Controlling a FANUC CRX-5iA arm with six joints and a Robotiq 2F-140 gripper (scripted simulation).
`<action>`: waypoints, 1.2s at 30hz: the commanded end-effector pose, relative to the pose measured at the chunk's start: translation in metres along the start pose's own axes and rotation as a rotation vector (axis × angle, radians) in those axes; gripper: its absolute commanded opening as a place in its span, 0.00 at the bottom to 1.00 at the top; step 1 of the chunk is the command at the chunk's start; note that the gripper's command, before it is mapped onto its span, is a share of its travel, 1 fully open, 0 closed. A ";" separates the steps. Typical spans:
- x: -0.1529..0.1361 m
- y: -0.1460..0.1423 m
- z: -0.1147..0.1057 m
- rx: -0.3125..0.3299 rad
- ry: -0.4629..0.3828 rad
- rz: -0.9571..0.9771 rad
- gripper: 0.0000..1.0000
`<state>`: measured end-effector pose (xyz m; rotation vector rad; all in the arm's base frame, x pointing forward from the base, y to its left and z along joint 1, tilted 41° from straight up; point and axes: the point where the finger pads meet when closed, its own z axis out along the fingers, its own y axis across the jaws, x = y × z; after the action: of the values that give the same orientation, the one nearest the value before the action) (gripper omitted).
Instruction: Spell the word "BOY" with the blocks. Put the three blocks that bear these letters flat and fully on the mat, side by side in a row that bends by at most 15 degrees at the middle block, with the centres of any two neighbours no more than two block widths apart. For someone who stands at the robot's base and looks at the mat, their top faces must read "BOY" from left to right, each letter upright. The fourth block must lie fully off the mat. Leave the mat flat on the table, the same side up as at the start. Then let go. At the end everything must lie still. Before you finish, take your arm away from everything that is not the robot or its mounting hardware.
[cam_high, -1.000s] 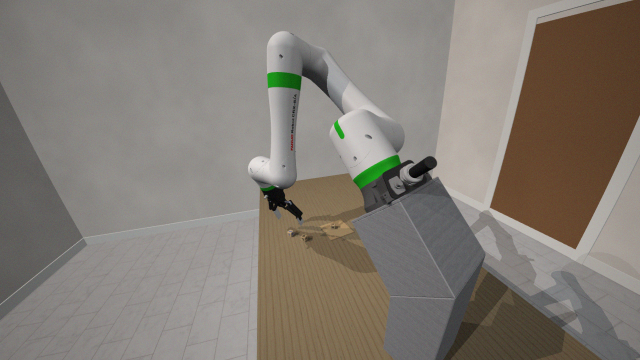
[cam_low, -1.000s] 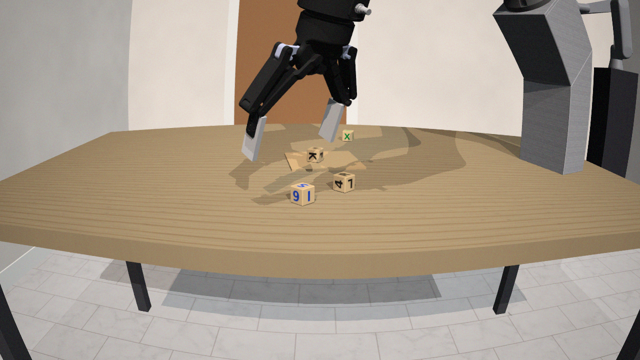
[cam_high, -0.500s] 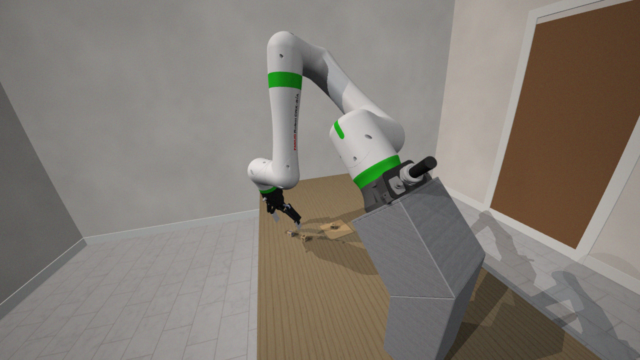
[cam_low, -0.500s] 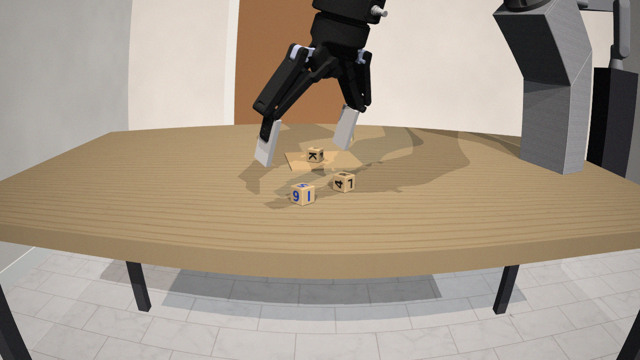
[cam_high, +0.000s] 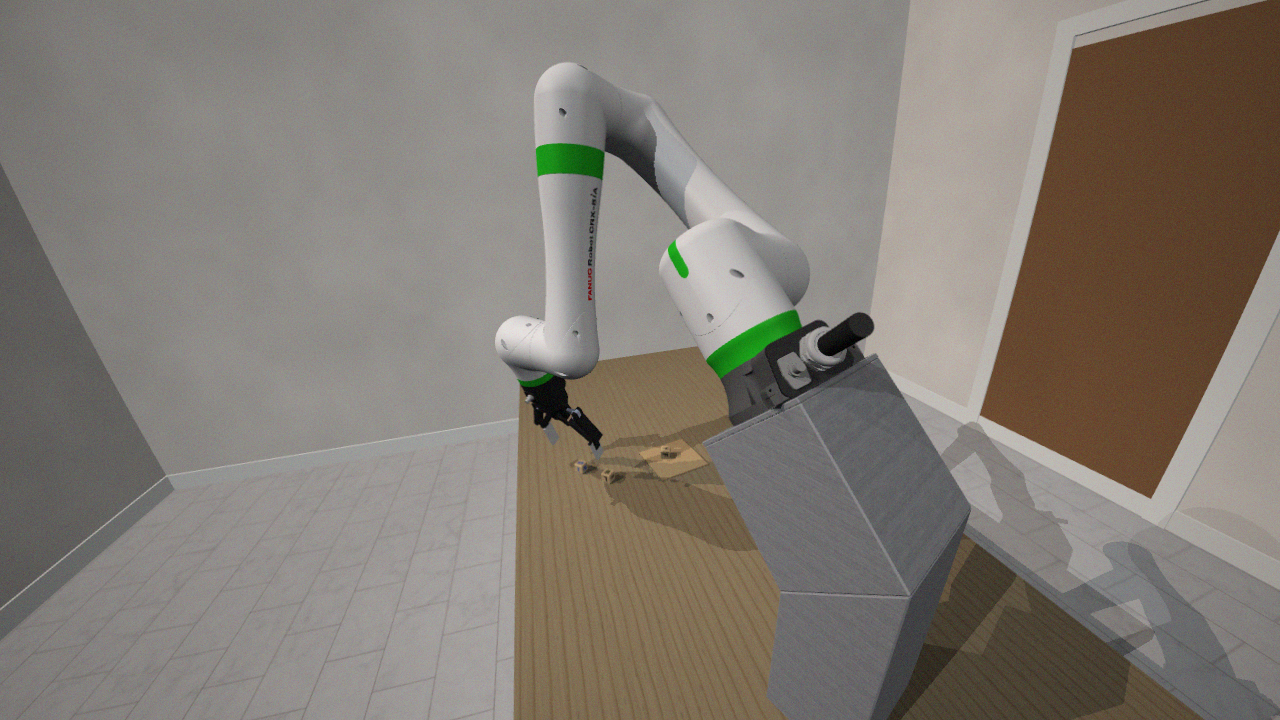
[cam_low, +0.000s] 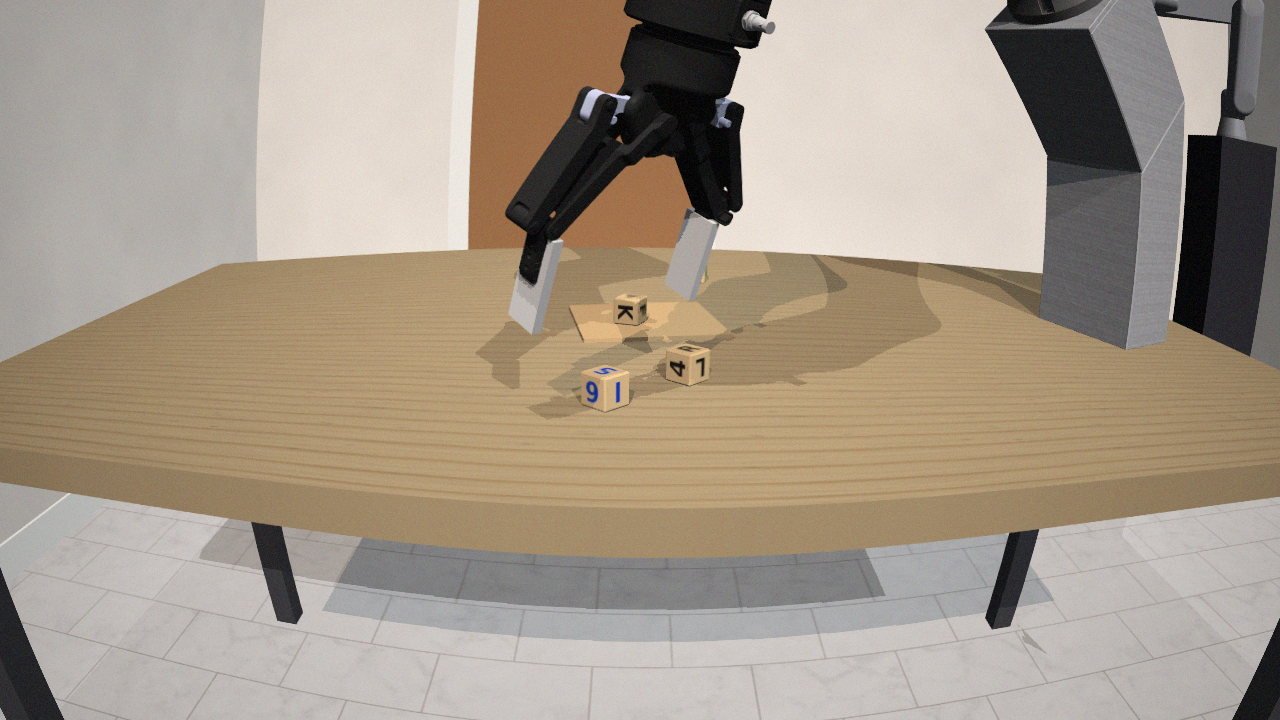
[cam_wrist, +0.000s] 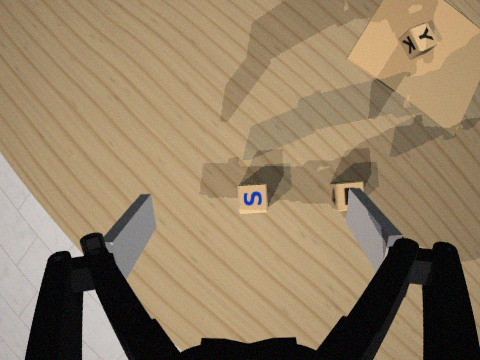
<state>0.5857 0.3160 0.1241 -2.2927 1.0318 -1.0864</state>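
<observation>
My end effector (cam_high: 572, 447) (cam_low: 612, 315) (cam_wrist: 249, 209) stands wide, holding nothing; only the Y-topped block (cam_high: 666, 452) (cam_low: 630, 309) (cam_wrist: 424, 38) sits on the mat (cam_high: 687, 463) (cam_low: 590, 331) (cam_wrist: 445, 105), so BOY remains unspelled.
</observation>
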 end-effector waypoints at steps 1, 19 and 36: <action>0.000 0.000 0.000 0.000 0.000 0.000 1.00; 0.000 0.000 0.000 0.000 0.000 0.000 1.00; 0.000 0.081 0.001 -0.001 0.004 0.000 1.00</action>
<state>0.5607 0.2759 0.0866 -2.3043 1.0442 -1.0922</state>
